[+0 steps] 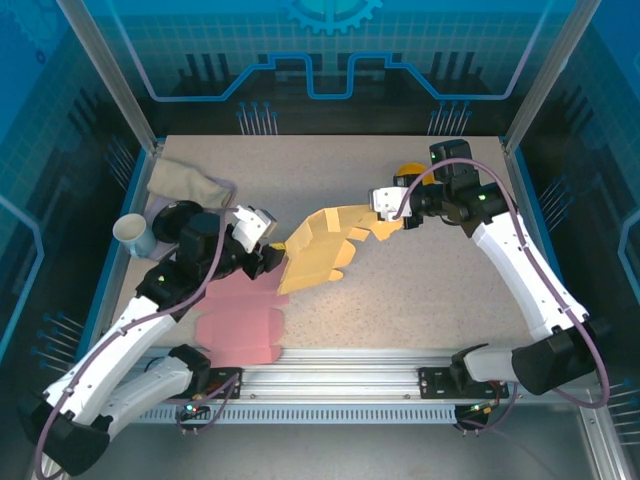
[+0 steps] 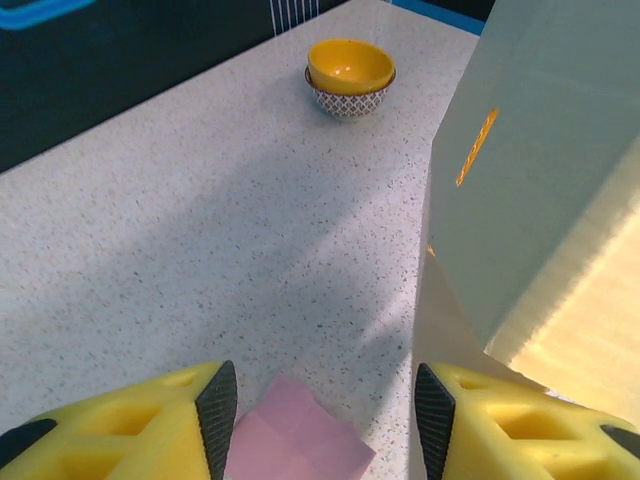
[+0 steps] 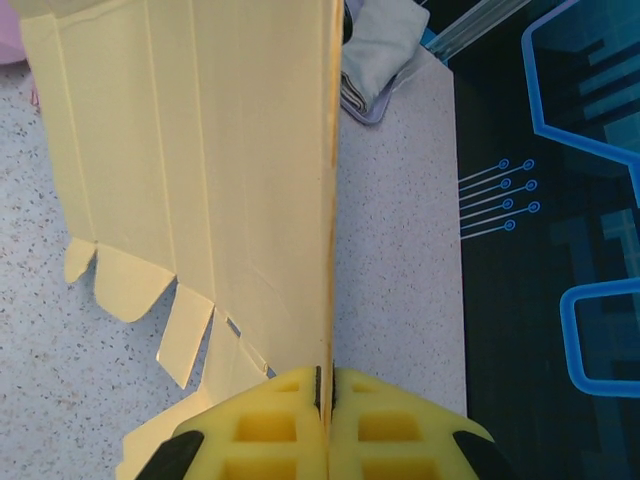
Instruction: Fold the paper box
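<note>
Top view: the yellow paper box [image 1: 318, 252] lies mid-table, lifted toward 2 o'clock, where the right gripper [image 1: 384, 204] pinches it. The left gripper [image 1: 270, 258] is at its 9 o'clock corner. One cup [image 1: 133, 233] and one cloth [image 1: 185, 182] sit at 10 o'clock, two pink sheets [image 1: 240, 338] at 7, and stacked bowls [image 1: 410, 172] at 1. The table is bare at 4.

Left wrist: the jaws are released, with a pink sheet below. The box stands at 3 o'clock, and the two bowls at 12.

Right wrist: the fingers are clenched on the box edge. The cloth is at 12, and the table edge at 3.

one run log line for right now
right gripper: shut on edge of unfolded yellow paper box | left gripper: open beside box, above pink flat paper sheet | fold: not done
</note>
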You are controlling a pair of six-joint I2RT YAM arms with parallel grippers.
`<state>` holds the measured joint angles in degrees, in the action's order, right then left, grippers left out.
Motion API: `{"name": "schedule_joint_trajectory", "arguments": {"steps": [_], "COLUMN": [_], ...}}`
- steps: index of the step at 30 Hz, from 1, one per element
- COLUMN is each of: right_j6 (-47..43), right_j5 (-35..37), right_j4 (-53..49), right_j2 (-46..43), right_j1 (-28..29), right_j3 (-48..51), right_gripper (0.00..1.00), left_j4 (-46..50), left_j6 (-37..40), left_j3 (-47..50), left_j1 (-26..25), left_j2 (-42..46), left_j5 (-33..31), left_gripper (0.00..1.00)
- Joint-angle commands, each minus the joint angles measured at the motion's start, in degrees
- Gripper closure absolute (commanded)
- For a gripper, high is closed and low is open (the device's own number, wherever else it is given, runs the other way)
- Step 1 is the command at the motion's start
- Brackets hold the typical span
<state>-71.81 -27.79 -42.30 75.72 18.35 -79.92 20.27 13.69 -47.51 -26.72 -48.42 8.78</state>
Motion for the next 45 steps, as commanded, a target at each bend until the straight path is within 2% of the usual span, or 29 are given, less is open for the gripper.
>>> {"name": "schedule_joint_trajectory", "arguments": {"steps": [1,11,15,24,34,38,39,42,43,45], "right_j6": [1.19,2.49,2.47,2.64,2.64,2.96,3.31,5.31,5.99,6.98], "right_j5": [-5.85,-8.39,-9.25,-10.60,-11.12,-10.18,-9.42,-5.04,-3.07,0.49], "right_j4": [-0.64,-0.83,-1.11,-1.16,-1.51,-1.33,-0.95,1.41,2.77,4.37], "right_j2": [-1.31,-1.78,-1.68,-1.83,-1.94,-1.66,-1.61,-1.31,-1.29,-1.09], "right_j1": [-0.51,-0.51,-0.51,-0.51,-0.88,-0.89,-0.86,-0.86,-0.86,-0.77], "right_j3": [-0.81,-1.02,-1.19,-1.20,-1.38,-1.48,-1.55,-1.14,-0.88,-0.61], "right_gripper": [1.00,1.00,1.00,1.00,1.00,1.00,1.00,1.00,1.00,1.00], "left_j4": [1.89,-5.86,-8.62,-12.82,-13.79,-12.94,-12.59,-10.82,-9.87,-7.90], "left_j6": [1.92,-5.71,-7.77,-12.17,-13.03,-12.39,-12.22,-11.27,-10.55,-9.39], "left_j3": [-2.99,-1.70,-1.14,0.64,1.01,0.69,0.73,0.59,0.41,0.01], "left_j1": [0.48,0.40,0.43,0.43,0.41,0.40,0.39,0.43,0.43,0.40], "left_j2": [-0.12,-1.72,-2.20,-2.99,-2.38,-2.14,-2.03,-1.22,-0.84,0.08], "left_j5": [3.32,11.87,12.90,15.12,14.90,13.18,12.25,9.60,9.51,9.96], "left_gripper": [0.46,0.47,0.47,0.56,0.98,1.00,0.92,0.54,0.49,0.46]}}
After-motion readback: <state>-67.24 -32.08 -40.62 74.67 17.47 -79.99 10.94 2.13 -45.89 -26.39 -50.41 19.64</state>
